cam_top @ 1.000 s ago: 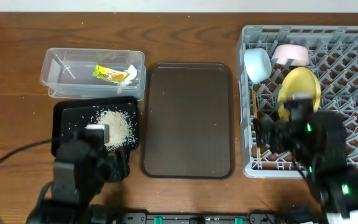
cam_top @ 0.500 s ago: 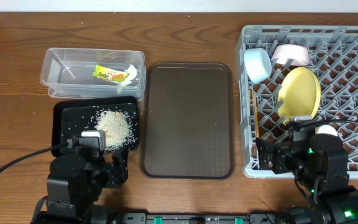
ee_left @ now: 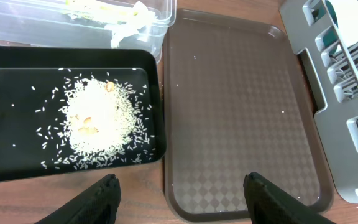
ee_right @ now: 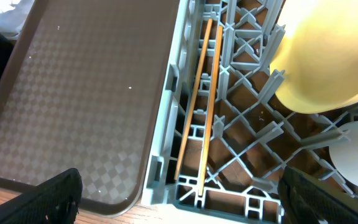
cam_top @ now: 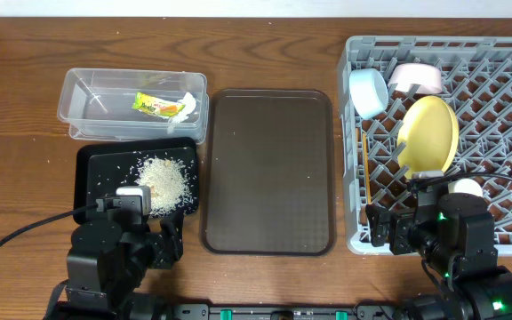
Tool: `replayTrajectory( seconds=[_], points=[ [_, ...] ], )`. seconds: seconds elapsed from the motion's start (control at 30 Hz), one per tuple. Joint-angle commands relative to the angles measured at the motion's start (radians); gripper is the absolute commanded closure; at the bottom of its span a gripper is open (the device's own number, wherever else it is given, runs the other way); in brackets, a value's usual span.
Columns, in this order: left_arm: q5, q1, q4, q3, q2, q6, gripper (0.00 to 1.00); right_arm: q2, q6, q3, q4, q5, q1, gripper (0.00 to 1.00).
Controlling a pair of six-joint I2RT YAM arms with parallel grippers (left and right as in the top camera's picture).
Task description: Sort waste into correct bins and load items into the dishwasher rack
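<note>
Inside lattice-grid grey rack (ee_right: 229, 134), thin wooden chopsticks (ee_right: 201, 106).

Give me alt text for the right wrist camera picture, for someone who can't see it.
Two wooden chopsticks lie side by side along the left edge of the grey dishwasher rack, near a yellow plate standing in it. A brown serving tray sits left of the rack; the right gripper is open, holding nothing.

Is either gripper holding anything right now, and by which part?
Nothing is held: the left gripper and the right gripper are both open, with nothing between their fingers.
</note>
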Motion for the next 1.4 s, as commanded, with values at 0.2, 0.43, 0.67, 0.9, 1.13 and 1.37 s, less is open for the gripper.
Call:
replayTrajectory(
  seconds=[0.2,0.43,0.67,0.9,1.13,1.37],
  points=[
    [0.002,-0.003,0.004,-0.007,-0.002,-0.009,0.33,-0.091,-0.098,-0.032,0.086,0.039,-0.074,0.01],
    [0.002,-0.003,0.004,-0.007,-0.002,-0.009,0.33,-0.281,-0.106,-0.233,0.338,0.034,-0.143,0.01],
    [0.002,-0.003,0.004,-0.007,-0.002,-0.009,0.33,-0.483,-0.106,-0.477,0.669,0.04,-0.144,0.01],
    [0.002,-0.003,0.004,-0.007,-0.002,-0.009,0.33,-0.576,-0.171,-0.705,1.031,0.04,-0.144,0.01],
    [0.002,-0.003,0.004,-0.007,-0.002,-0.009,0.33,-0.592,-0.194,-0.735,0.924,0.054,-0.144,0.01],
    [0.002,-0.003,0.004,-0.007,-0.002,-0.009,0.33,-0.583,-0.194,-0.735,0.866,0.058,-0.144,0.01]
  ],
)
